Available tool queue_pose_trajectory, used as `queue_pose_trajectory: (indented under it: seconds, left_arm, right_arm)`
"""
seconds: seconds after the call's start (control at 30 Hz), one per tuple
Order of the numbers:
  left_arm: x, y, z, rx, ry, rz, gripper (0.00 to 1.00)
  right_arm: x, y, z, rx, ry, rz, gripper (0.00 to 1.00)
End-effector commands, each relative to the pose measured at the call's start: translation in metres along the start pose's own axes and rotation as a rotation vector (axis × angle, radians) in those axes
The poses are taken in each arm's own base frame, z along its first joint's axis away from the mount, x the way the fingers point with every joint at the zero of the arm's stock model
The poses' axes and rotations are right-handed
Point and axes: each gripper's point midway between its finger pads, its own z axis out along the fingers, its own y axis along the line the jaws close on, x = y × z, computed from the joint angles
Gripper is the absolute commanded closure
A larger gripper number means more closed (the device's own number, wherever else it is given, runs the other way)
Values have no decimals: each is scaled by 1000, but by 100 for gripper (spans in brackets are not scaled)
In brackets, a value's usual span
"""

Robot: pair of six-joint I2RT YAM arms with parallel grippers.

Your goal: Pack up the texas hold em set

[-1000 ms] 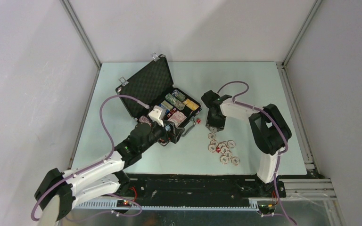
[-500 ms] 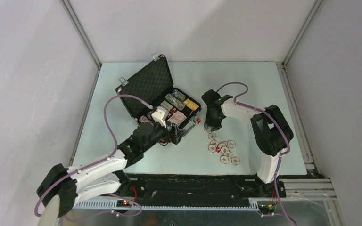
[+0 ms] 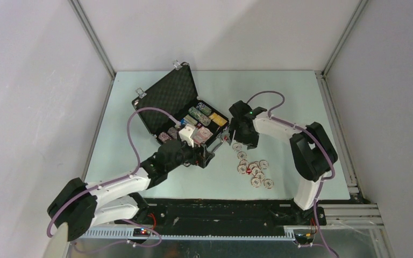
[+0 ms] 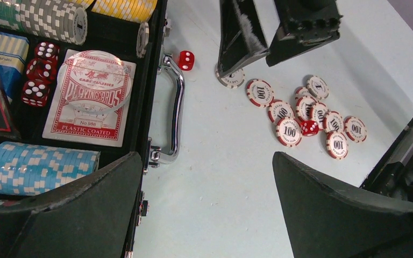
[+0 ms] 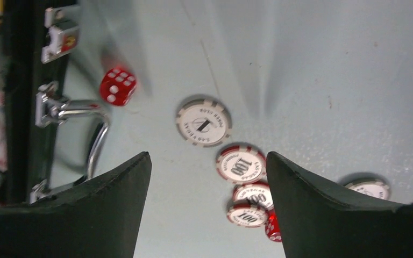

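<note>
Die (image 4: 186, 59) just beside case handle (image 4: 175, 105) — chips (image 4: 289, 131) apart.

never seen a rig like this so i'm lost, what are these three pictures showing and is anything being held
The left arm and right arm are robot arms bolted to a table. The wide picture looks down from above and behind them; the other two come from a camera on each wrist. The open black case holds chip stacks, a card deck and dice. Beside it lie loose chips and a red die. The left arm's fingers and the right arm's fingers stand open, holding nothing.
</note>
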Motion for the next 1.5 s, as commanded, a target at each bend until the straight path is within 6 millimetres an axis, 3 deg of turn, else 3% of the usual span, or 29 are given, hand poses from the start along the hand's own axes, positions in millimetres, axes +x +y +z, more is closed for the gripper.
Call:
queue_pose_trajectory:
  seconds: [0.0,0.27,0.53,0.7,0.77,1.13,1.3,1.37,1.47]
  left_arm:
    - [-36,-12,-3,30,-108,5,0]
    - [-41,-4,-10,-6,-141,17,0]
    - [-43,-4,-12,-6,-144,22,0]
    - [-42,-5,-12,-6,-141,24,0]
    - [-42,-5,-11,-6,-139,23,0]
    - [-38,-7,-9,5,-126,7,2]
    - [-39,-9,-6,6,-119,-55,2]
    - [-39,-9,-6,-3,-111,-86,2]
    - [-38,-8,-10,-19,-101,-113,2]
  right_arm:
    - [-9,-7,12,127,-51,-84,19]
    - [-6,-6,36,199,-53,-160,28]
    - [7,-9,58,198,8,-208,54]
    - [15,-5,60,161,38,-213,73]
    - [16,-4,57,150,44,-216,76]
    - [13,29,1,-42,39,-171,76]
    - [15,31,-9,-82,42,-145,73]
    - [15,33,-12,-95,35,-141,64]
    - [17,37,-14,-92,9,-157,31]
